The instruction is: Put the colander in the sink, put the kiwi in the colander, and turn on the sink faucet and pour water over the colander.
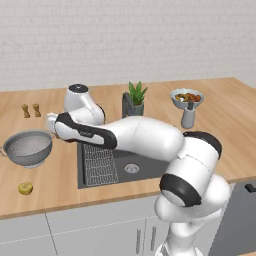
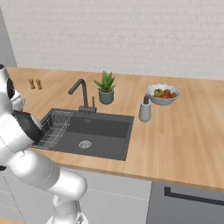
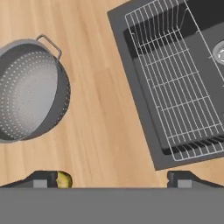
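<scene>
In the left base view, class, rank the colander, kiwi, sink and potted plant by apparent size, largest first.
1. sink, though the arm covers part of it
2. colander
3. potted plant
4. kiwi

Grey perforated colander (image 1: 28, 147), yellowish kiwi (image 1: 25, 188), dark sink (image 2: 103, 131).

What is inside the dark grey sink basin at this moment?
Inside the rectangular dark grey sink: a wire grid rack and a round drain. The arm covers part of it in the left base view.
</scene>
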Available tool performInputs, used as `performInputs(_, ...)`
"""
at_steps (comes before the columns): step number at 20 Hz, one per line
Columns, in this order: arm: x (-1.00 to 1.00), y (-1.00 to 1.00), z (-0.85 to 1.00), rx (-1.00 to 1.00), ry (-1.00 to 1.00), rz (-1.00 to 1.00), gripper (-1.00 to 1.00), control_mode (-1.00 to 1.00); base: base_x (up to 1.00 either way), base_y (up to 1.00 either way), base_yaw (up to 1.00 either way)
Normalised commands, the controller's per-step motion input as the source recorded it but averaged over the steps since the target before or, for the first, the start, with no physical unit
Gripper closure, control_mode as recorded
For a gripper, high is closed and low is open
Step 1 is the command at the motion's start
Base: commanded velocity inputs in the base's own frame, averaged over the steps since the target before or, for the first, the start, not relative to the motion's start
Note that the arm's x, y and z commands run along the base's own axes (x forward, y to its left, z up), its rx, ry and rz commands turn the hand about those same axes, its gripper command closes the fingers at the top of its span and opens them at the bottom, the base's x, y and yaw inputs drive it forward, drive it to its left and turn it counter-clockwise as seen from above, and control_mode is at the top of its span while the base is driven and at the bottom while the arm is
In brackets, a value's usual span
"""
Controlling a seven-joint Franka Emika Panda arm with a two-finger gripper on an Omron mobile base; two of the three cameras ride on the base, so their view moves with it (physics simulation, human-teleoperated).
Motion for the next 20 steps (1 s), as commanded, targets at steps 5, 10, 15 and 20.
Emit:
performInputs(5, 0.26, 0.37, -0.18, 0.03, 0.14, -0.06, -1.00, -1.00, 0.00, 0.00, 0.00)
performInputs(10, 0.42, 0.34, -0.07, 0.00, 0.20, -0.03, -1.00, -1.00, 0.00, 0.00, 0.00)
performInputs(15, 0.31, 0.26, -0.23, 0.00, 0.05, 0.00, -1.00, -1.00, 0.00, 0.00, 0.00)
performInputs(20, 0.37, 0.29, -0.17, 0.00, 0.01, -0.02, -1.00, -1.00, 0.00, 0.00, 0.00)
